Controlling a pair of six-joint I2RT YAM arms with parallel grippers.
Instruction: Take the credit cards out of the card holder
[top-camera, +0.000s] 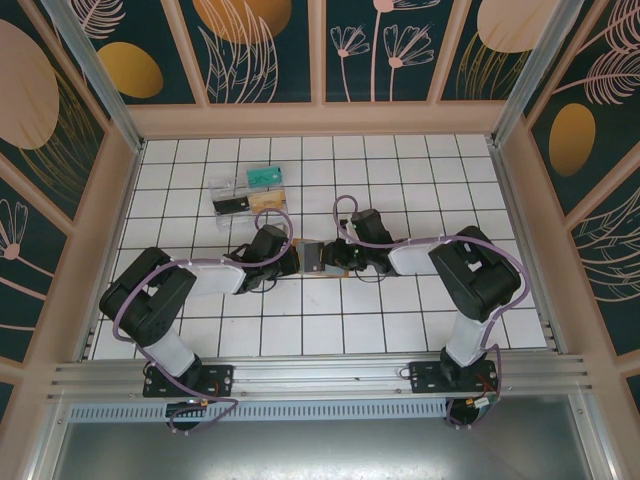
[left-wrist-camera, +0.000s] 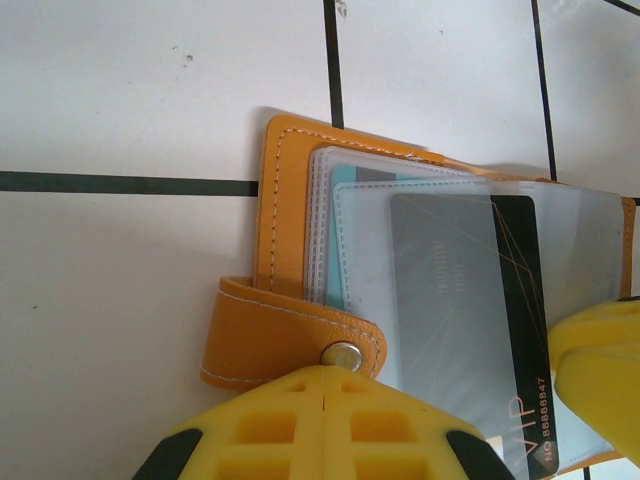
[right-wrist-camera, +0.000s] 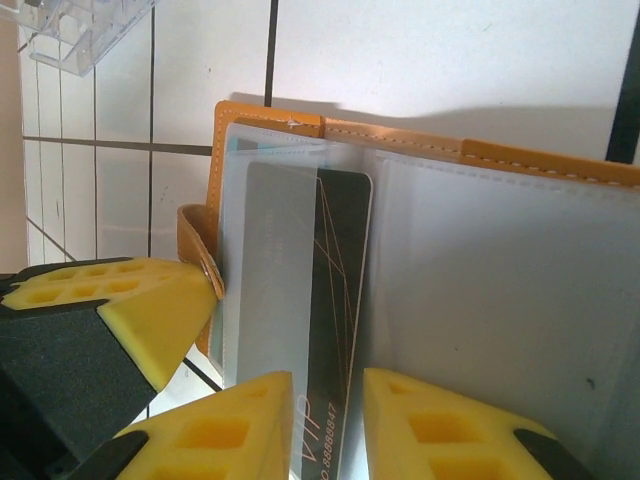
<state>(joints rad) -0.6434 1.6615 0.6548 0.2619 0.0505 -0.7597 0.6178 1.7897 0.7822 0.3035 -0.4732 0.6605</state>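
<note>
The orange-brown card holder (top-camera: 313, 256) lies open on the white tiles between my two grippers, its clear sleeves (left-wrist-camera: 360, 230) fanned out. A black VIP credit card (right-wrist-camera: 340, 280) shows in a sleeve, one half uncovered and the other under frosted plastic (left-wrist-camera: 450, 300). My left gripper (left-wrist-camera: 328, 372) is shut, its tip against the snap (left-wrist-camera: 342, 354) of the holder's strap (left-wrist-camera: 270, 335). My right gripper (right-wrist-camera: 328, 385) stands slightly open over the card's near end, one finger on each side of the black strip. What lies under the fingers is the holder's clear sleeves.
A clear plastic tray (top-camera: 248, 190) with teal, black and tan pieces sits behind and to the left of the holder, its corner in the right wrist view (right-wrist-camera: 85, 30). Tall walls (top-camera: 120, 210) stand on three sides of the tiled floor (top-camera: 400, 320).
</note>
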